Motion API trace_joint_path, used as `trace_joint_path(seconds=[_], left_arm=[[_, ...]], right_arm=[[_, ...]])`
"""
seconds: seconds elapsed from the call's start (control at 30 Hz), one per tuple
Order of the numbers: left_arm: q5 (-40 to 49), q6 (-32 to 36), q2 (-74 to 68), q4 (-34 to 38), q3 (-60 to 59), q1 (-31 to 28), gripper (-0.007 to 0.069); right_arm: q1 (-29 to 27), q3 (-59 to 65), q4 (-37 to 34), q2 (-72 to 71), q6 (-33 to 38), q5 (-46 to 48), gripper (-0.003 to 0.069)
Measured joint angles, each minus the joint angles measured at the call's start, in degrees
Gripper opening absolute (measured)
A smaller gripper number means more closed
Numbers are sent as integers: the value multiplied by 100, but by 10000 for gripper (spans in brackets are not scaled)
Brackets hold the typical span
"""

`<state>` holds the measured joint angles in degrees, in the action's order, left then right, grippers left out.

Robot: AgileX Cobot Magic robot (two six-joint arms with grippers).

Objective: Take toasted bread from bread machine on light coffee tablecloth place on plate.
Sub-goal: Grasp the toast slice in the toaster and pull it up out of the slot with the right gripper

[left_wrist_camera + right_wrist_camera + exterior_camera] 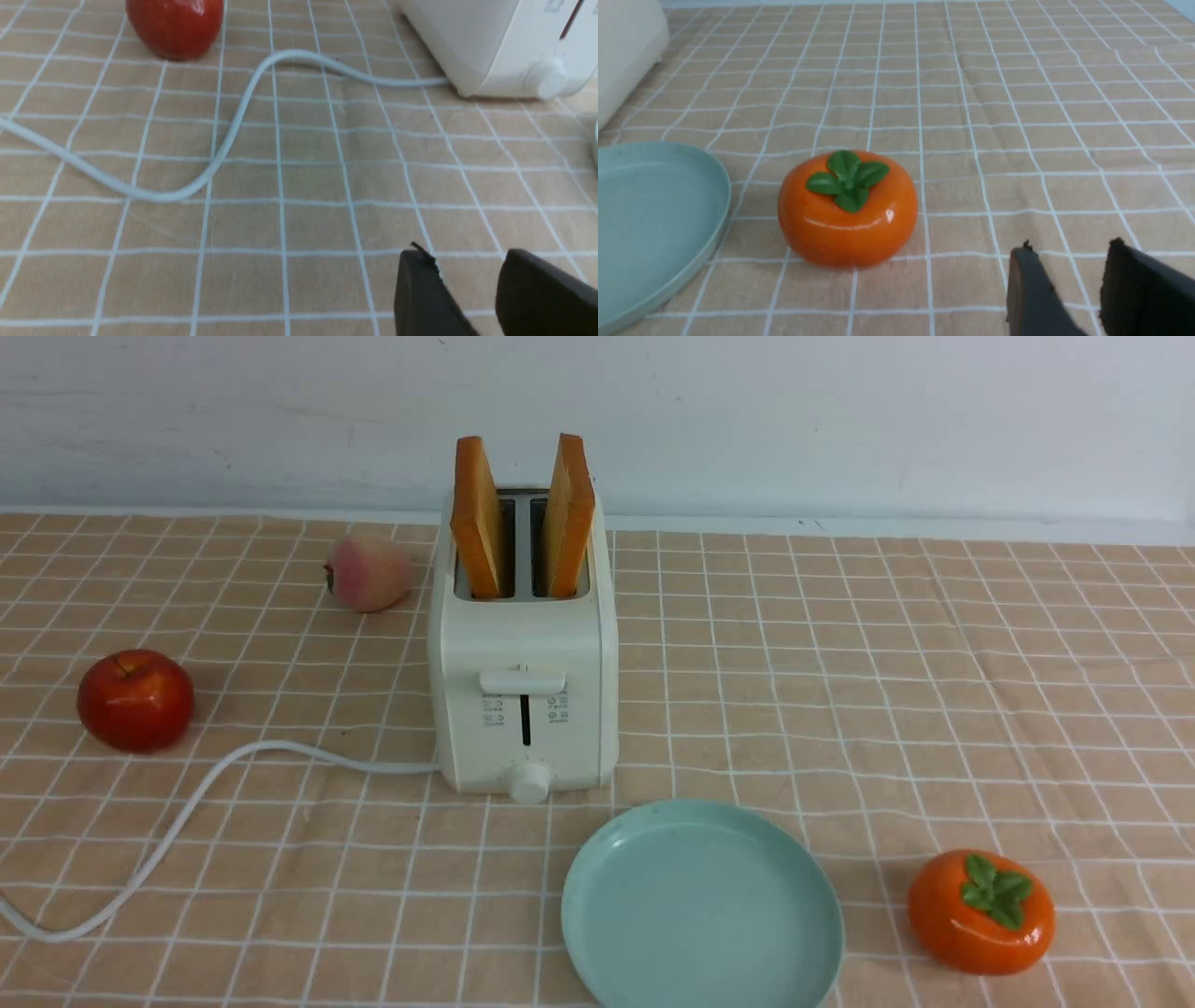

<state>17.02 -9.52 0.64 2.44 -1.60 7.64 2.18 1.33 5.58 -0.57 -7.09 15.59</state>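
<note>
Two slices of toasted bread stand upright in the slots of the cream-white bread machine (523, 672): the left slice (478, 518) and the right slice (571, 513). The mint-blue plate (700, 910) lies bare in front of it on the light coffee tablecloth (840, 691). Neither gripper shows in the front view. My left gripper (467, 261) is open and empty over bare cloth, well short of the bread machine's front corner (495, 46). My right gripper (1069, 249) is open and empty over cloth, beside the orange persimmon (847, 207), with the plate's rim (710, 224) beyond it.
The white cord (187, 812) snakes from the toaster's left side to the front left edge and shows in the left wrist view (233, 126). A red apple (135, 698) sits at left, a peach (367, 572) behind the toaster's left, the persimmon (980, 910) front right.
</note>
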Motion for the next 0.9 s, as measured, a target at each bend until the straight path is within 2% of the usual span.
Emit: trace_joint_path(seconds=[0.07, 0.3, 0.7, 0.9], left_arm=[[-32, 0, 0, 0, 0, 0, 237], [-1021, 0, 0, 0, 0, 0, 237], [-1134, 0, 0, 109, 0, 0, 237], [-1766, -160, 0, 671, -16, 0, 237]], right_arm=[[0, 0, 0, 0, 0, -43, 240], [0, 2, 0, 0, -5, -876, 240], [0, 7, 0, 0, -22, -2250, 240], [0, 7, -103, 0, -714, -3359, 240]])
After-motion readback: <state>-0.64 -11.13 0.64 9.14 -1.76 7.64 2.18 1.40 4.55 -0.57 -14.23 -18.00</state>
